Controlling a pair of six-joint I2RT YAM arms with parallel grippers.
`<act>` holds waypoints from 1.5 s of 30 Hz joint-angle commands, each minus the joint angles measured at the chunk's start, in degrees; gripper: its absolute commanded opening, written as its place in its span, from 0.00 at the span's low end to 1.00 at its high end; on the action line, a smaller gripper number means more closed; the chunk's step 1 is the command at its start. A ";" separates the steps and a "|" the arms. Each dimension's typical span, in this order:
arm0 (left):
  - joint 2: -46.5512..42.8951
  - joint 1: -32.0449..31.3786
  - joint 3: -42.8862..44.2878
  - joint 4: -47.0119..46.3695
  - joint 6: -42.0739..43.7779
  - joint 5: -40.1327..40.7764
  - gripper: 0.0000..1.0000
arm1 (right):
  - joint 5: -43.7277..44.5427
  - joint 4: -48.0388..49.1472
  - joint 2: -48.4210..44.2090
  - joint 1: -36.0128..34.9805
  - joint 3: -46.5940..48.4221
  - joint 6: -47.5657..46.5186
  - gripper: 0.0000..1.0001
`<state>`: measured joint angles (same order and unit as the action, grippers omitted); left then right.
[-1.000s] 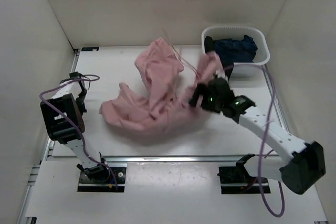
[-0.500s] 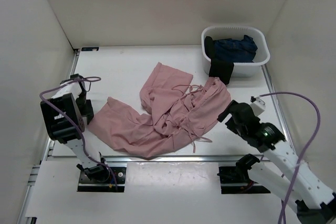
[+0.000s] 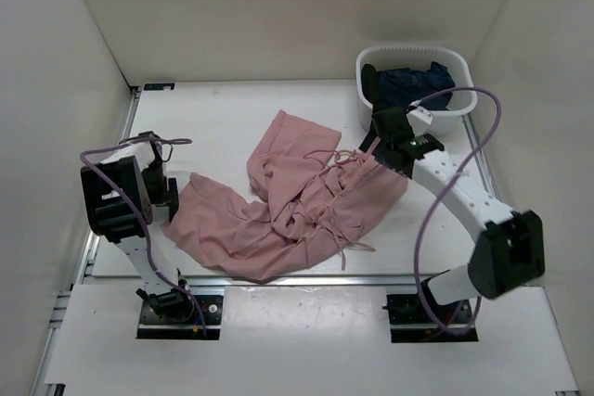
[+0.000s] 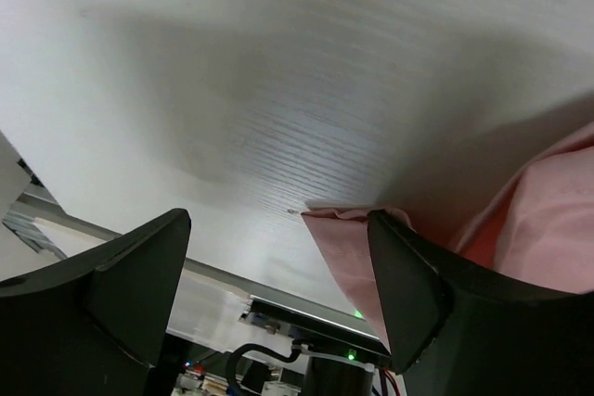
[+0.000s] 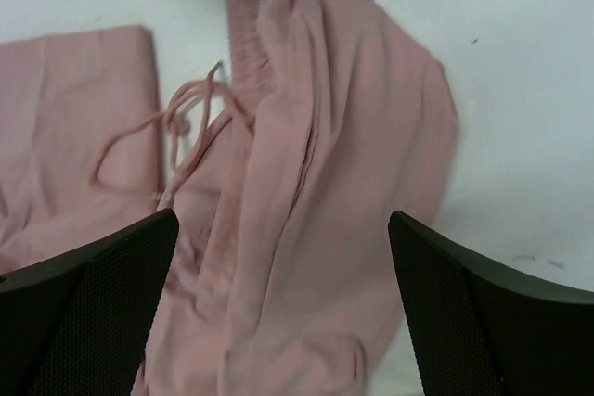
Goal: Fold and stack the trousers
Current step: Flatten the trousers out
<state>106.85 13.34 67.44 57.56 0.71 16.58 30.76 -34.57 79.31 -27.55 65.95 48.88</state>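
The pink trousers (image 3: 297, 197) lie crumpled right under the right pincer (image 5: 283, 218) and just beside the left pincer (image 4: 278, 220), both spread wide and holding nothing, so a grab here might catch only the thin cords (image 5: 186, 127) and bunch the cloth up more.

The trousers (image 3: 297, 201) are of thin dusty-pink cloth, matt and soft, with many small wrinkles. Their cords (image 5: 186, 118) look like matt pink cloth too. The surface (image 4: 278, 90) is white and matt, with a fine line grain. The fingers (image 5: 83, 312) of the right gripper (image 5: 283, 220) are black with a fine mesh-like texture. Those of the left gripper (image 4: 278, 220) look smoother, a dull black. The basket (image 3: 413, 48) is white plastic, with a ribbed rim. The dark blue cloth (image 3: 413, 85) in it looks matt. The rail (image 3: 306, 278) is bare metal.
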 commanded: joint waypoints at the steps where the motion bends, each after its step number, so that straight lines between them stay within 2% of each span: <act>1: 0.47 -0.16 -2.93 -1.75 -0.71 -5.77 0.89 | -4.55 3.61 6.90 6.08 1.46 -2.21 0.98; 2: -0.14 -0.16 -3.62 -1.75 -0.71 -6.73 0.87 | -9.88 5.54 10.13 6.89 1.46 -3.00 0.98; 5: -0.15 -0.16 -5.38 -2.27 -0.71 -8.31 0.32 | -12.31 7.67 16.81 7.42 3.56 -5.27 0.97; 6: -0.15 -0.16 -5.91 -2.28 -0.71 -8.32 0.19 | -12.31 7.67 18.06 7.42 3.57 -5.99 0.94; 7: -0.15 -0.16 -5.92 -2.28 -0.71 -8.93 0.14 | -12.31 8.19 18.86 7.42 4.18 -5.99 0.87; 9: -1.63 -0.16 -6.97 -2.80 -0.71 -8.93 0.14 | -12.31 8.20 19.39 7.42 4.18 -6.52 0.73; 10: -2.25 -0.16 -6.97 -3.50 -0.71 -8.06 0.14 | -12.31 8.20 19.39 8.03 3.66 -6.52 0.51; 11: -2.87 -0.16 -6.97 -3.51 -0.71 -7.18 0.14 | -12.31 7.16 18.70 8.04 3.66 -5.91 0.37; 14: -5.68 2.55 -6.37 -5.70 -0.71 -3.23 0.14 | -9.93 4.95 14.06 8.04 2.52 -5.90 0.05; 15: -5.69 3.26 -3.92 -5.70 -0.71 -2.70 0.14 | -9.93 4.25 11.94 8.04 2.51 -6.51 0.00; 19: -3.41 5.46 5.92 -2.03 -0.71 -1.55 0.14 | -14.75 -0.83 12.97 7.34 12.15 -13.71 0.00; 20: -2.36 5.99 8.82 -0.80 -0.71 -1.55 0.14 | -14.77 -3.03 13.76 6.64 20.19 -15.90 0.00; 21: 0.09 7.38 15.20 0.61 -0.71 -0.94 0.14 | -15.29 -5.14 15.07 6.63 24.18 -16.62 0.00; 23: 2.39 8.89 21.47 4.99 -0.71 -0.93 0.14 | -15.82 -9.02 15.09 6.63 32.26 -16.63 0.00; 25: 3.81 11.17 27.71 6.94 -0.71 -0.32 0.14 | -16.70 -9.03 11.06 6.63 33.19 -15.76 0.00; 26: 3.81 11.70 28.35 7.47 -0.71 0.29 0.14 | -16.70 -9.03 9.30 6.63 30.49 -14.97 0.00; 29: 2.94 11.10 24.86 11.68 -0.71 -1.54 0.14 | -16.70 -6.32 1.75 6.63 21.53 -10.49 0.00; 30: 2.06 10.31 22.76 12.74 -0.71 -3.20 0.29 | -17.66 -4.82 -1.58 6.63 13.23 -7.78 0.00; 33: -2.86 4.17 11.25 12.76 -0.71 -10.93 0.66 | -20.91 -0.77 -3.63 6.63 3.24 -3.72 0.00; 34: -5.14 0.14 5.39 10.49 -0.71 -13.74 0.83 | -21.70 -0.77 -3.63 6.63 0.00 -2.58 0.00; 38: -8.40 -7.88 -2.47 2.67 -0.71 -14.47 1.00 | -19.61 0.81 -5.12 6.11 -4.69 -1.33 0.00; 41: -8.41 -9.12 -2.49 -5.51 -0.71 -11.93 1.00 | -18.29 0.82 -5.83 5.58 -5.84 -1.86 0.00; 45: -0.52 -10.44 -1.62 -9.31 -0.71 -7.35 1.00 | -15.56 -1.12 -7.93 5.58 -7.94 -2.39 0.00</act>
<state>103.48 3.09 64.38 54.72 0.08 5.89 12.88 -36.95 74.91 -21.67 58.74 45.91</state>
